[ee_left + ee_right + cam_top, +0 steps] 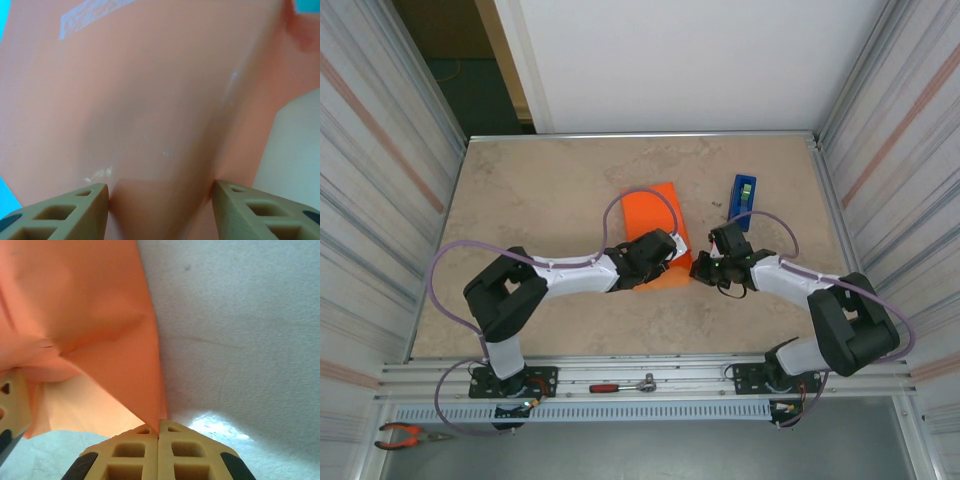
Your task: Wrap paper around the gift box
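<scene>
While the orange paper (648, 212) lies bundled mid-table, long axis near-to-far, left gripper (160, 212) straddles its near end, fingers half apart, grip not determinable, and right gripper (158, 436), just right, is pinched shut on its loose corner.

left tool (159, 192): parted | right tool (159, 426): closed tight | left arm (570, 272), right arm (790, 276): bent inward
</scene>
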### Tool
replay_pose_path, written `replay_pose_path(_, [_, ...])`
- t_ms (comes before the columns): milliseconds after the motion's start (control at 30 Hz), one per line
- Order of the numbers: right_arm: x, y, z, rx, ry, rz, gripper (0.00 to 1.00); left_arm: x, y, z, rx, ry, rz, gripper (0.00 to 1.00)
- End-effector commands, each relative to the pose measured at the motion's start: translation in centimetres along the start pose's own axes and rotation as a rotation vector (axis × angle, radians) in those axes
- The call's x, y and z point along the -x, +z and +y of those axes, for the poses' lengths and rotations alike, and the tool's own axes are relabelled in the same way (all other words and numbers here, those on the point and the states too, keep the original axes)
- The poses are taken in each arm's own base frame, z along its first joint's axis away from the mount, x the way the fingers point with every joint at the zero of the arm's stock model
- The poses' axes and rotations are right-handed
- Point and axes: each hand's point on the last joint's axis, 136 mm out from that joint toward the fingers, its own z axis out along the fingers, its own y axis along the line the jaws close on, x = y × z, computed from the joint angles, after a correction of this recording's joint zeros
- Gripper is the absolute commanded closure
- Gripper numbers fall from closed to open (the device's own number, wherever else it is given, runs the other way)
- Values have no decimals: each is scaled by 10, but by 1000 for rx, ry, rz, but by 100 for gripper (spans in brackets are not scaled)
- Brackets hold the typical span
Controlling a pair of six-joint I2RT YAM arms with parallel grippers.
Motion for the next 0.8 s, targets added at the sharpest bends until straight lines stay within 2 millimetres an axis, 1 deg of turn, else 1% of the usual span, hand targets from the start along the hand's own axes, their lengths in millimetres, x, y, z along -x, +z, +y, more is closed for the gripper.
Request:
replay_pose_path(0, [10, -10, 29, 105, -3, -26, 100, -22, 12, -24, -64, 54, 69, 45])
replay_pose_path(133, [12, -8, 41, 160, 11, -28, 100, -21, 12, -25, -68, 53, 66, 45])
replay_pose_path(333, [15, 3, 56, 219, 22, -59, 100, -19, 13, -26, -71, 52, 61, 45])
replay_pose_path(467, [16, 16, 63, 237, 30, -73, 100, -16, 13, -29, -74, 58, 57, 45])
replay_pose_path(600, [13, 31, 64, 242, 42, -64, 99, -15, 13, -30, -75, 60, 55, 45])
replay_pose_path(667, [12, 34, 64, 245, 48, -54, 80, -17, 13, -30, -76, 60, 57, 45])
replay_pose_path(767, [9, 30, 62, 251, 43, -46, 66, -16, 13, -30, -74, 60, 55, 45])
